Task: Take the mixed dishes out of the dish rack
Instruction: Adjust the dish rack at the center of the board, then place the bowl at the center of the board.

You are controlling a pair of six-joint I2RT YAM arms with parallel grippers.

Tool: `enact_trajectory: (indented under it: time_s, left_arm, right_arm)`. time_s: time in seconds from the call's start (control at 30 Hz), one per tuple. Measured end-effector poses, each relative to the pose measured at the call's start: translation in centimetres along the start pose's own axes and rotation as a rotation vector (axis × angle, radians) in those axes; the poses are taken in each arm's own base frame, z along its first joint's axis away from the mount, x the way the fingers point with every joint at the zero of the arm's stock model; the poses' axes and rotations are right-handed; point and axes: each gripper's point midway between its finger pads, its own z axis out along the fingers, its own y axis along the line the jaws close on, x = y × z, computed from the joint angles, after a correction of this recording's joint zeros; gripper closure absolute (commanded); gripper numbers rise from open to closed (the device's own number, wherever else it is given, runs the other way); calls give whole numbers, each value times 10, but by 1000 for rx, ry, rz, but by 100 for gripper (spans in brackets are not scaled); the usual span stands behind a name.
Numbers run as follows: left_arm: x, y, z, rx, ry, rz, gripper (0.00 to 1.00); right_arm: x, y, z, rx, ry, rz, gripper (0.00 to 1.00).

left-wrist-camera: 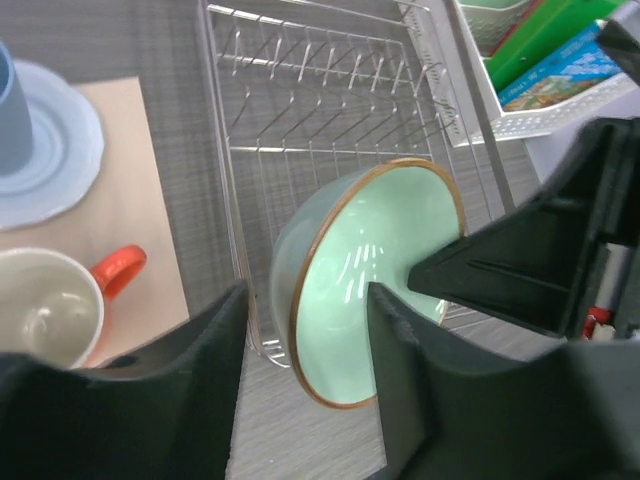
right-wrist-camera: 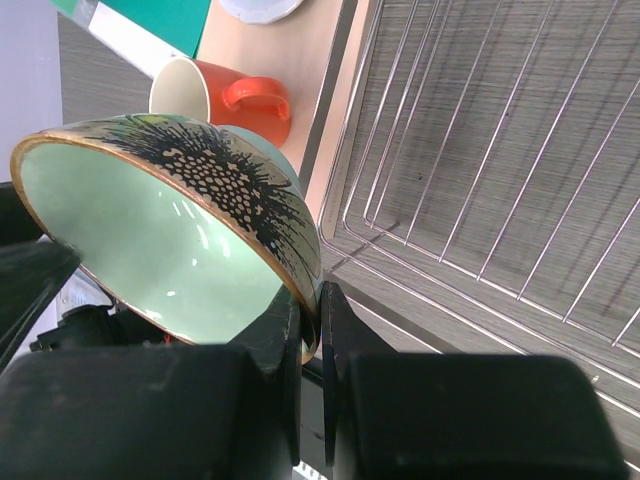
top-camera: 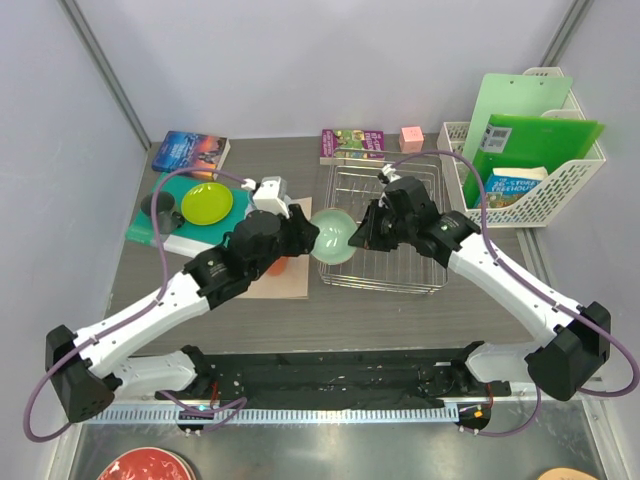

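Note:
The sage-green bowl (top-camera: 333,237) hangs tilted on edge over the left end of the silver wire dish rack (top-camera: 392,215). My right gripper (top-camera: 362,235) is shut on its rim (right-wrist-camera: 312,322); the bowl's dark speckled outside (right-wrist-camera: 215,165) faces sideways. My left gripper (top-camera: 305,232) is open, its fingers (left-wrist-camera: 215,350) standing either side of the bowl's near rim (left-wrist-camera: 345,300) without closing on it. The orange mug (left-wrist-camera: 50,315), the light blue cup (left-wrist-camera: 10,115) and the white plate (left-wrist-camera: 55,150) sit on a tan mat (left-wrist-camera: 130,200). The lime-green plate (top-camera: 207,203) lies on a teal board.
The rack's bars (right-wrist-camera: 480,150) show bare under the bowl. A white plastic slotted basket (top-camera: 530,190) with green folders stands at the right. Books (top-camera: 190,150) and a pink cube (top-camera: 411,138) lie at the back. A red plate (top-camera: 145,467) sits below the table's near edge.

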Motion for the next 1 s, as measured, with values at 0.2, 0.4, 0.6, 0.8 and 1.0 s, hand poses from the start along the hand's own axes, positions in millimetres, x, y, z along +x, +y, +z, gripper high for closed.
enact_trajectory:
  time_s: [0.2,0.4,0.6,0.8,1.0]
  left_arm:
    - [17,15,11,-80,58,40,68]
    - [25,19,14,-107,87,58,87]
    - [27,22,18,-145,100,83,100]
    - [23,24,15,-165,99,105,100]
    - [25,34,10,-204,124,150,100]
  right_arm:
    - [1,1,0,-1,2,-2,99]
    - [2,2,0,-1,3,-6,99]
    - [3,4,0,1,1,-14,99]
    - [-1,10,-2,-22,-17,-18,48]
    - [-18,25,-20,-82,-108,-31,26]
